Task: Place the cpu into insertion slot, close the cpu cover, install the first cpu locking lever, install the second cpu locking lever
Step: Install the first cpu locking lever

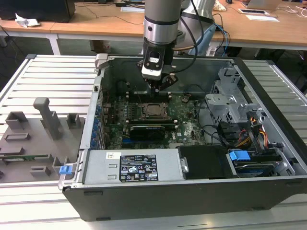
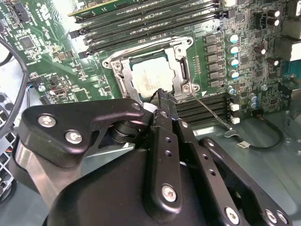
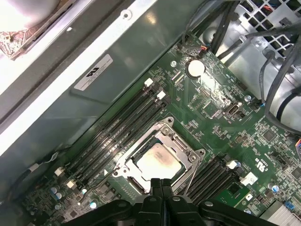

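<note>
The cpu (image 1: 154, 109) (image 2: 151, 75) (image 3: 157, 165) lies flat in the insertion slot (image 2: 114, 65) (image 3: 123, 173) on the green motherboard inside the open computer case. The cpu cover (image 2: 182, 70) (image 3: 184, 149) lies down around it, the chip's silver top showing through the cut-out. A thin wire locking lever (image 2: 210, 109) runs out from a socket corner across the memory slots. My gripper (image 1: 159, 89) (image 2: 162, 94) (image 3: 161, 181) hangs just above the socket's edge. It is shut, with nothing seen between its fingers.
Long black memory slots (image 2: 155, 21) (image 3: 117, 132) flank the socket. A black card (image 1: 151, 129) lies in front of it. A metal drive cage (image 1: 230, 96) and cables (image 1: 249, 136) stand at the exterior view's right, the power supply (image 1: 136, 167) in front, grey fixtures (image 1: 43, 124) outside the case.
</note>
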Robot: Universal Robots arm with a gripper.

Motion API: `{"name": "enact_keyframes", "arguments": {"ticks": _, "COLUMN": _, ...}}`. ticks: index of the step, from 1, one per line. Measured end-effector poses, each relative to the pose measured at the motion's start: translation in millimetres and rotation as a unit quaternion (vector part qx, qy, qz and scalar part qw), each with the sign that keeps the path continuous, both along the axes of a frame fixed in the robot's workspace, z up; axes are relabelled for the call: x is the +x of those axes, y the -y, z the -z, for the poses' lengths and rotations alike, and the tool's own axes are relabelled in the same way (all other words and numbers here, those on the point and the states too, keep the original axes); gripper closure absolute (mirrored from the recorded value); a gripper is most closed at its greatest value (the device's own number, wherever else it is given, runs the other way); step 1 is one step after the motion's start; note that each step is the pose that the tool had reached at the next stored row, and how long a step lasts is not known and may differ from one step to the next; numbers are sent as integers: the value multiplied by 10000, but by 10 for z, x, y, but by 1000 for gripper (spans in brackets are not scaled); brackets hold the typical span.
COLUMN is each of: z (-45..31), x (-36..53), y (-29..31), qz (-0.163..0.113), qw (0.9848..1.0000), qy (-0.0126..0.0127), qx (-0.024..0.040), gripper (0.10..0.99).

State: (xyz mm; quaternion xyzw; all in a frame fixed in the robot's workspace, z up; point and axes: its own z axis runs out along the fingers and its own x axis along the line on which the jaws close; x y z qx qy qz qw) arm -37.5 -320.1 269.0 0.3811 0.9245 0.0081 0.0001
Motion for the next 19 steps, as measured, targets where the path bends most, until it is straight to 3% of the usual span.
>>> {"name": "enact_keyframes", "arguments": {"ticks": 19, "z": 0, "x": 0, "y": 0, "qz": -461, "qw": 9989, "qy": 0, "qx": 0, "gripper": 980}}
